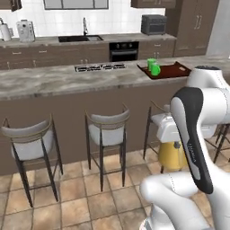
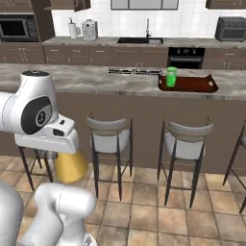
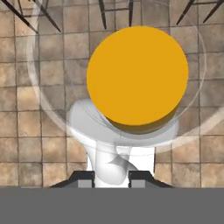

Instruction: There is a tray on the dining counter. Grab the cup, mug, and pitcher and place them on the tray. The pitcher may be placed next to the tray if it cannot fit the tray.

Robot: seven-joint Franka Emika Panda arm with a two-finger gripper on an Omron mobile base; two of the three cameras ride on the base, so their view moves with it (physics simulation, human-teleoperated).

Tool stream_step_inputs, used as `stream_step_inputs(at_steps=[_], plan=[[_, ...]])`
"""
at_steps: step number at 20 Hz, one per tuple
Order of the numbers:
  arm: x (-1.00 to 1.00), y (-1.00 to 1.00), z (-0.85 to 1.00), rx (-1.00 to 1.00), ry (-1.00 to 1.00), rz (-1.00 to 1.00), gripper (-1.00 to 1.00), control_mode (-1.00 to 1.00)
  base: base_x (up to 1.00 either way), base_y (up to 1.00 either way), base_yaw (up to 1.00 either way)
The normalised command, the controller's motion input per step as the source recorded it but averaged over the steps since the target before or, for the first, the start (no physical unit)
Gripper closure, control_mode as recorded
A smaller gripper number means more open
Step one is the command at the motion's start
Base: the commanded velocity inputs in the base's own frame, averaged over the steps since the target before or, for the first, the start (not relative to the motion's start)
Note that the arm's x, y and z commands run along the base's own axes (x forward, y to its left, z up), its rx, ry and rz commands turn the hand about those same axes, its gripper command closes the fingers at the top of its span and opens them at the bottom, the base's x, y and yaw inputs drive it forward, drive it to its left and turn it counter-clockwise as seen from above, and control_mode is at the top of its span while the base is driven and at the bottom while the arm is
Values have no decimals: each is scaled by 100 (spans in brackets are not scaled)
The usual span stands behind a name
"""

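Robot carrying the pitcher (image 3: 138, 78) toward the dining counter (image 1: 54, 81)

The gripper (image 3: 113, 178) is clamping narrowly on the pitcher's glass handle, holding it low over the tiled floor, while the cup (image 1: 151, 64) and mug (image 1: 155, 69) are standing on the tray (image 1: 173, 71). Next, seemingly, lifting clear of the stools (image 1: 105, 130) and counter edge; open tray room lies beside the green pair.

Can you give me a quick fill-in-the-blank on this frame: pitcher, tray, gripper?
1. The gripper is shut on the pitcher's ____.
2. The pitcher hangs above the ____ floor, off the dining counter.
3. The tray holds ____ green vessels.
4. The tray's right half is ____.

Missing: handle; tiled; two; bare
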Motion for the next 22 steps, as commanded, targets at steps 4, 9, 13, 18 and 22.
stream_step_inputs(at_steps=[4,9,13,18,22], plan=[[0,0,0,0,0,0,100,100,61,-62,38],[0,0,0,0,0,0,100,100,53,-75,16],[0,0,0,0,0,0,100,100,38,-84,9],[0,0,0,0,0,0,100,100,48,-80,9],[0,0,0,0,0,0,100,100,47,-81,8]])
